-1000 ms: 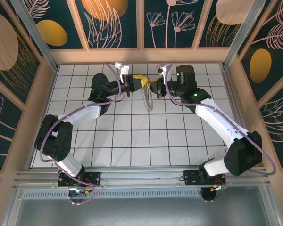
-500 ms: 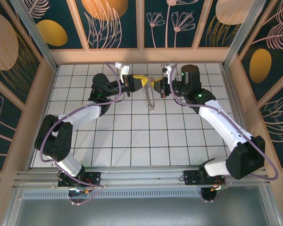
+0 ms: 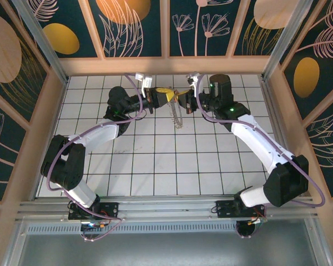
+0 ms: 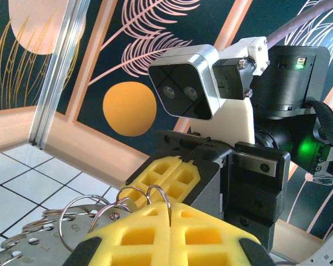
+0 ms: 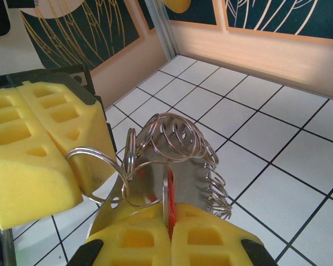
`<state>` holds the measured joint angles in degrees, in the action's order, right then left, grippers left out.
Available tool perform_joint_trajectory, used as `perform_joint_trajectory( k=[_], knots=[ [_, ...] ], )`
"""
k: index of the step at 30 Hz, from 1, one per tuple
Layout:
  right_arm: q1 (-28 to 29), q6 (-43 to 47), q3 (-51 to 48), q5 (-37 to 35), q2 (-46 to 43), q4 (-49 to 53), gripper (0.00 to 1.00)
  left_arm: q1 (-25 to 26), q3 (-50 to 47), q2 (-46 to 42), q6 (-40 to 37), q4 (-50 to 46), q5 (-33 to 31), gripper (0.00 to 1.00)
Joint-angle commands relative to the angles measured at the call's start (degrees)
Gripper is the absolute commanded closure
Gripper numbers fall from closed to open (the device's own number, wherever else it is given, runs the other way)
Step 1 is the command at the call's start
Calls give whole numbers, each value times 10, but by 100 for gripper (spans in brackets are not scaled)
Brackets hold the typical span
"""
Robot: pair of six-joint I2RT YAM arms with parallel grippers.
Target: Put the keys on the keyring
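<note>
Across the lower two thirds of the top view, a white tiled table is seen, walled in by panels. From the bottom edge, the left arm and the right arm are curved inward, and they are brought together at the upper centre of the frame. The left gripper and the right gripper are set tip to tip there, just beside each other.

Between them the keyring is hung as flat grey metal plates edged with thin wire loops above the tiles. At the bottom of the left wrist view, the yellow pads are pressed together on one of its loops. At the bottom centre of the right wrist view, the pads are closed on the key, of which a thin red edge is seen in the seam.
</note>
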<state>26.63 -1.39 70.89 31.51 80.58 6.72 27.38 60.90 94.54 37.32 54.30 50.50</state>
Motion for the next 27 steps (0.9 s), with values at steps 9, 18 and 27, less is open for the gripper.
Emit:
perform_joint_trajectory(
  k=[9,18,27],
  knots=[
    [-10,5,-14,-34,-36,-20,100,8,2,-8,-20,11,41,100],
    [-8,-5,-72,-27,-77,-37,100,8,-15,-25,-25,31,50,100],
    [-7,-6,-114,-31,-113,-46,100,8,-8,-47,-67,-1,88,100]
  ],
)
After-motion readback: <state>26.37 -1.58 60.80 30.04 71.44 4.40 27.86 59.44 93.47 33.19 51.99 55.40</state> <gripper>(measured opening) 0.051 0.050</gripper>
